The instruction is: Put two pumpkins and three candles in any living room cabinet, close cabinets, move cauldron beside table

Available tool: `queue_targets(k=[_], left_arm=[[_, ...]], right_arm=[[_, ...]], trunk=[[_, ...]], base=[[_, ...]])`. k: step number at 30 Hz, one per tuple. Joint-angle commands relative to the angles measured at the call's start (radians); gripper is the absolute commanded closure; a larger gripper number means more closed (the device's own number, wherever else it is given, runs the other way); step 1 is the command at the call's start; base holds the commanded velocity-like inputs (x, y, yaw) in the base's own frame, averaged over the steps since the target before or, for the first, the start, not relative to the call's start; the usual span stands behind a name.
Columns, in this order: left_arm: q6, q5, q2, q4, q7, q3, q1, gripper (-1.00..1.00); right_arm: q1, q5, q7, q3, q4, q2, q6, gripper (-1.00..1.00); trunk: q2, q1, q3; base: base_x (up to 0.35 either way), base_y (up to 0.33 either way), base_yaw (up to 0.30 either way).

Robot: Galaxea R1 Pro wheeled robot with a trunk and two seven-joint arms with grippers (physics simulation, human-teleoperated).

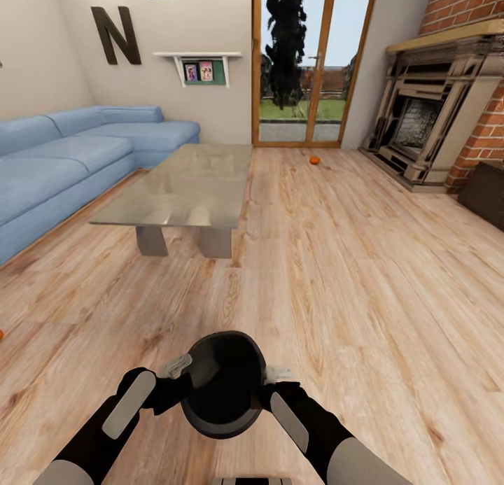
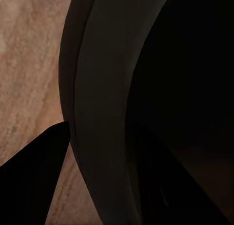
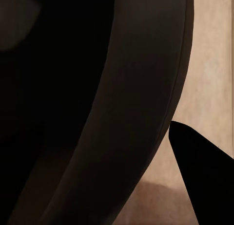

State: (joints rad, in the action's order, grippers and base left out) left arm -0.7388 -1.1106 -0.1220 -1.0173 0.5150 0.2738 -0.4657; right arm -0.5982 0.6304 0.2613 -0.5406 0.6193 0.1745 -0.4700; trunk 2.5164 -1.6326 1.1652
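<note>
Both jaws clamped on cauldron [image 1: 224,385] rim: left gripper [image 1: 176,368] at 9 o'clock, right gripper [image 1: 274,375] at 3. Table [image 1: 183,191] and pumpkin [image 1: 315,160] at 12.

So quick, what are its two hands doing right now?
Left gripper: shut on the rim of the cauldron.
Right gripper: shut on the cauldron's opposite rim.

Ahead of my fingers [image 1: 176,365] the plank floor [image 1: 364,261] carries the grey table [image 1: 189,184]; one pumpkin [image 1: 315,160] lies far beyond it, perhaps another at the edge [image 1: 1,335].
</note>
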Motion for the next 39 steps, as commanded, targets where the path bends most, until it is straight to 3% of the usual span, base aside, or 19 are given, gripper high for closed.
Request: queue_targets(k=[1, 11, 27, 39], left_arm=[[-0.016, 0.041, -0.002, 0.0, 0.014, 0.002, 0.0, 1.0], [-0.016, 0.041, 0.006, -0.001, 0.014, 0.023, -0.001, 1.0], [-0.016, 0.041, 0.009, -0.001, 0.014, 0.027, -0.001, 1.0], [-0.016, 0.041, 0.007, -0.001, 0.014, 0.027, -0.001, 1.0]], right_arm=[[-0.002, 0.026, 0.008, -0.004, 0.002, 0.0, 0.002, 1.0], [-0.002, 0.027, 0.008, 0.001, 0.0, 0.0, 0.001, 1.0], [-0.002, 0.028, 0.01, 0.001, 0.002, 0.0, 0.002, 1.0], [-0.002, 0.028, 0.009, 0.001, 0.003, 0.0, -0.003, 1.0]], trunk=[[0.0, 0.001, -0.003], [-0.002, 0.005, -0.042], [-0.006, 0.012, -0.104], [-0.006, 0.012, -0.104]], base=[[0.0, 0.0, 0.0], [0.0, 0.0, 0.0], [0.0, 0.0, 0.0], [0.0, 0.0, 0.0]])
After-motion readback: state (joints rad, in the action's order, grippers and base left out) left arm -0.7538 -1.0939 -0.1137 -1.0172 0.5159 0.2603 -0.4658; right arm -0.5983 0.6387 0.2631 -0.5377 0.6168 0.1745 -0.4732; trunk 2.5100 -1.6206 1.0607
